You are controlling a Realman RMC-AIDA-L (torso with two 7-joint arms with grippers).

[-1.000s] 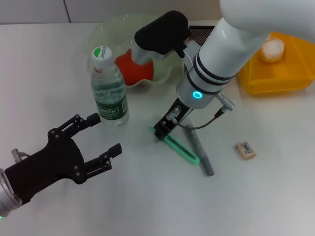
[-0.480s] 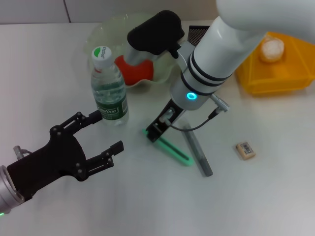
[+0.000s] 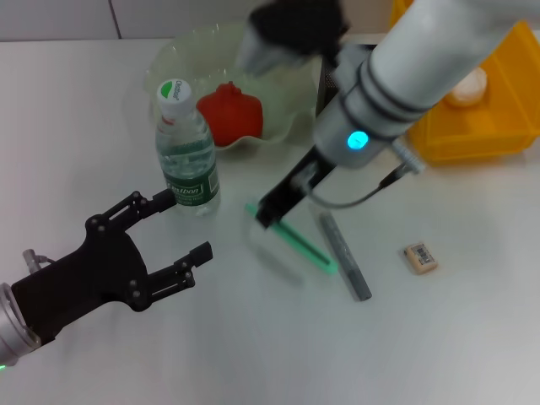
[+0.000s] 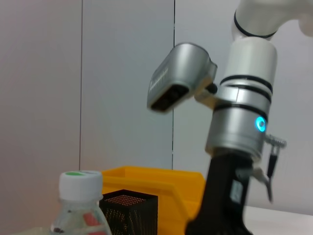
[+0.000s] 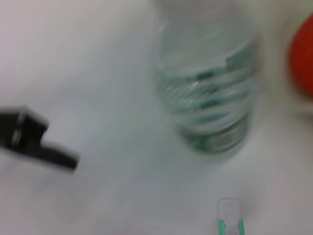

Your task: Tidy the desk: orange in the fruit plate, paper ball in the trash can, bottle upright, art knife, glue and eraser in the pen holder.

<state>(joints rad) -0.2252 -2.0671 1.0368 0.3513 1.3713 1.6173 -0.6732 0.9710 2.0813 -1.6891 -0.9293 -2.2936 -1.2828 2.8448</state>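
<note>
The black left gripper (image 3: pixel 175 229) hovers low over the desk, fingers spread wide and holding nothing. Just beyond its fingertips stands the clear plastic water bottle with a white-and-green cap (image 3: pixel 186 151), upright. Farther back, the pale translucent wavy-edged fruit plate (image 3: pixel 178 52) holds the round orange-red fruit (image 3: pixel 230 112). The right gripper (image 3: pixel 272 209) grips the far end of the slim green art knife (image 3: pixel 294 240). Beside the knife lies the grey glue stick (image 3: pixel 344 256), then the small tan eraser (image 3: pixel 420 257). Behind, the black mesh pen holder (image 4: pixel 129 211) sits against the yellow plastic trash bin (image 3: pixel 475 129), which contains the white paper ball (image 3: pixel 467 85).
</note>
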